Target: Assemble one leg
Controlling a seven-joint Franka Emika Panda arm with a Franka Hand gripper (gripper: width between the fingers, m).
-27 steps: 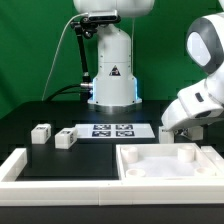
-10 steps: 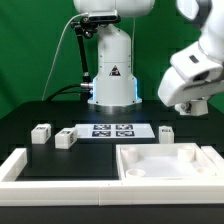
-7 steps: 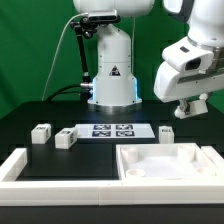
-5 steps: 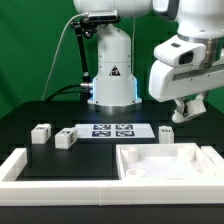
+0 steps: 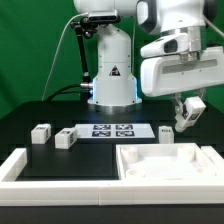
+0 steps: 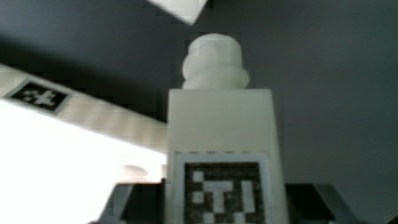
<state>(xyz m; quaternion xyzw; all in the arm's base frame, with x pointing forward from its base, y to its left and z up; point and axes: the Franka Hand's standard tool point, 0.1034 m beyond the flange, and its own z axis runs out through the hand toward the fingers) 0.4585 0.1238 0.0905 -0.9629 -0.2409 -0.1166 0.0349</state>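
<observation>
Raised grasp over the black table (image 5: 30, 118)
A large white raised-rim plastic tray part (image 5: 165, 172) lies at the near edge, with the flat white marker board (image 5: 110, 130) behind it; at the exterior view's right, the two-finger gripper (image 5: 190, 114) is clamped on a small white rectangular plastic leg (image 6: 222, 120), held clear of the table
</observation>
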